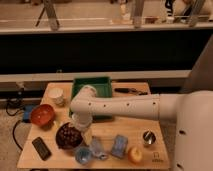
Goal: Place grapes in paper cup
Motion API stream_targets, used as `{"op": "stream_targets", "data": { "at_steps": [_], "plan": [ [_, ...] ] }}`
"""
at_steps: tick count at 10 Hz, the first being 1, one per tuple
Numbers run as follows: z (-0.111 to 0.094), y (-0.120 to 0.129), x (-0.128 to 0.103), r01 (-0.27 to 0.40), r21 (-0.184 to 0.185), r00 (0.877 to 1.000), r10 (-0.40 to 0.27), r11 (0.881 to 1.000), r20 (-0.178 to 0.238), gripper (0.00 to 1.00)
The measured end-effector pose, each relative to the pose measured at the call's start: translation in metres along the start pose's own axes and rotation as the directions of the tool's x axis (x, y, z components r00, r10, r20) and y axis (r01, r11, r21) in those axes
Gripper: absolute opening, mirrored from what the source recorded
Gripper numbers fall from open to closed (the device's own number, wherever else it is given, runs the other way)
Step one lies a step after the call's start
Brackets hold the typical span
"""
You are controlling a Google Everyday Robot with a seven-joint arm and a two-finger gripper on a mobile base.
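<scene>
The grapes (pixel 68 136), a dark purple-red bunch, lie on the wooden table (pixel 55 160) at its front left. The paper cup (pixel 56 95), small and cream-white, stands upright at the table's back left, well apart from the grapes. My white arm reaches in from the right and bends down over the grapes. My gripper (pixel 80 126) hangs at the arm's end, right above the right side of the bunch. A pale finger shows below the arm's end.
A green tray (pixel 93 83) sits at the back middle, partly under the arm. A red-orange bowl (pixel 42 114) is left of the grapes. A black phone (pixel 41 148), small blue cup (pixel 83 155), blue packet (pixel 119 146), yellow-orange fruit (pixel 134 154) and metal cup (pixel 148 137) line the front.
</scene>
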Motion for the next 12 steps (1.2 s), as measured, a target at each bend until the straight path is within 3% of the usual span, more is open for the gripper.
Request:
{"op": "stream_targets", "data": {
  "at_steps": [2, 7, 12],
  "plan": [
    [-0.009, 0.002, -0.001, -0.001, 0.0, 1.0, 0.001, 1.0, -0.008, 0.8],
    [-0.004, -0.016, -0.008, 0.015, -0.011, 1.0, -0.015, 1.0, -0.015, 0.8],
    [-0.002, -0.027, -0.01, 0.031, 0.013, 0.999, -0.03, 0.999, -0.03, 0.8]
  ]
}}
